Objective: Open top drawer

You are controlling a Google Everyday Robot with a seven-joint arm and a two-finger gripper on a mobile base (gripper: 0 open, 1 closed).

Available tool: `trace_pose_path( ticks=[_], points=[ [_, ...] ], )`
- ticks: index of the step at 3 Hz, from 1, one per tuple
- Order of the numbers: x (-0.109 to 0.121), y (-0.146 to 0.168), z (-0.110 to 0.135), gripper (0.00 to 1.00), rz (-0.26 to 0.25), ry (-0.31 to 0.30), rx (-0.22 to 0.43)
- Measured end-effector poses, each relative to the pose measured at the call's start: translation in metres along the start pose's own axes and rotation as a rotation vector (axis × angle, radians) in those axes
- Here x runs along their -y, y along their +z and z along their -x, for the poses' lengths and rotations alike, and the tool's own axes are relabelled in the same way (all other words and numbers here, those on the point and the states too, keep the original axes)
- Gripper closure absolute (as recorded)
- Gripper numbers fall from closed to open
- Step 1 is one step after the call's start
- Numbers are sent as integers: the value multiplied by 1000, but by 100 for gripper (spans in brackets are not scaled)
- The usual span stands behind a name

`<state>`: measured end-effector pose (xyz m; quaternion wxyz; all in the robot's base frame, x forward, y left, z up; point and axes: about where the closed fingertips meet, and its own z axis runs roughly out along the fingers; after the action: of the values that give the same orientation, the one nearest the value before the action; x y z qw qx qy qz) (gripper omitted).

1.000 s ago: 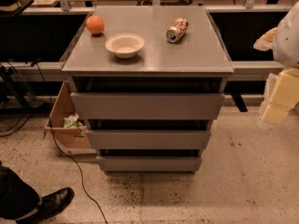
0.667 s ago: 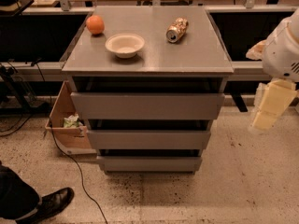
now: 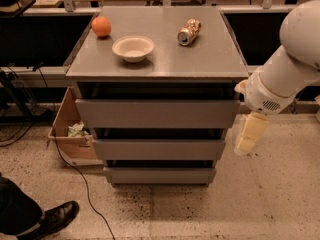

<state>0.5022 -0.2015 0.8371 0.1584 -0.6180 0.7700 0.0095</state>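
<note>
The wide matte-grey top drawer (image 3: 157, 113) shows only its plain front panel — its box is hidden under the grey cabinet top (image 3: 200, 59). Just right of that drawer hangs the pale cream gripper (image 3: 248, 134), blurred; the white robot arm (image 3: 295, 59) above it is cut off by the right edge. Left of the drawer, a brown cardboard box (image 3: 67, 129) is half hidden by the cabinet. Below-left of the drawer, 1 black leather shoe (image 3: 57, 216) and a dark trouser leg (image 3: 15, 211) run off the edge — wearer unseen.

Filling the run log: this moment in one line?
top drawer: closed | hand: beside its right end, apart | tabletop: orange, bowl, can
</note>
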Motion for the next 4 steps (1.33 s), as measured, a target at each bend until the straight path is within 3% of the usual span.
trace_pose_path(
  ticks=[1, 3, 4],
  points=[
    [5, 59, 7, 0, 24, -15, 59],
    [3, 71, 14, 0, 28, -16, 87],
    [15, 101, 29, 0, 27, -6, 152]
  ],
)
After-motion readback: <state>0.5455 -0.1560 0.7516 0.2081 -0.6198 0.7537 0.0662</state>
